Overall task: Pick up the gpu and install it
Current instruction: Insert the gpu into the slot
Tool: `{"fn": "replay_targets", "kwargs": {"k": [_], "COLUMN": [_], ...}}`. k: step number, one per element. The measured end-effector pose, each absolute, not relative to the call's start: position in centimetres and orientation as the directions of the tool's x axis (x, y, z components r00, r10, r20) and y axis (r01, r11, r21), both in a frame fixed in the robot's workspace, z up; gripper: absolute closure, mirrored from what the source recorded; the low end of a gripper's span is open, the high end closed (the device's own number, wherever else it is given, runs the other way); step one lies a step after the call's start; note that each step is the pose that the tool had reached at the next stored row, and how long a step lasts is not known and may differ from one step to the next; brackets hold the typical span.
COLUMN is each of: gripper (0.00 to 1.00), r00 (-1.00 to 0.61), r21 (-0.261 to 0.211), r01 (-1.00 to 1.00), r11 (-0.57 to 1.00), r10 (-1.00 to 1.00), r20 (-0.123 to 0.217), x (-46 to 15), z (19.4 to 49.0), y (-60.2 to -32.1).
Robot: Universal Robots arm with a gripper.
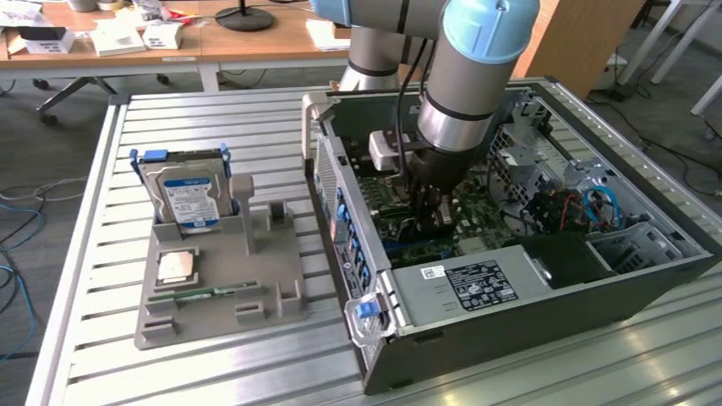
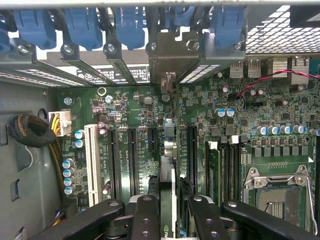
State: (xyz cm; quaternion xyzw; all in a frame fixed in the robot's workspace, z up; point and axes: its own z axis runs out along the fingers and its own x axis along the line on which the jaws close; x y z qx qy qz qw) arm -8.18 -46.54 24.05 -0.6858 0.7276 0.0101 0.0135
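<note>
The hand (image 2: 169, 200) pinches the gpu (image 2: 168, 145) edge-on inside the case (image 1: 496, 338), above the motherboard (image 2: 125, 115) slots and below blue latches (image 2: 85, 25). The wrist view adds a CPU socket (image 2: 277, 192). The exterior view adds a hard drive (image 1: 189, 199) near the tabletop's (image 1: 169, 118) edge at that view's left.

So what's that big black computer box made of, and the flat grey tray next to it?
The big black computer case looks like painted sheet metal: its walls are thin and folded, and some panels are perforated. The flat grey tray seems to be matte plastic, possibly 3D-printed: it is dull and one uniform colour, with blocky moulded slots.
</note>
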Motion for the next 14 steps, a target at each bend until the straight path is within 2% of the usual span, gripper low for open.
{"fn": "replay_targets", "kwargs": {"k": [14], "gripper": [0.73], "r00": [-0.059], "r21": [-0.004], "r01": [-0.998], "r11": [0.059], "r10": [-0.998], "r20": [-0.034], "x": [-8.18], "z": [23.96], "y": [-46.54]}}
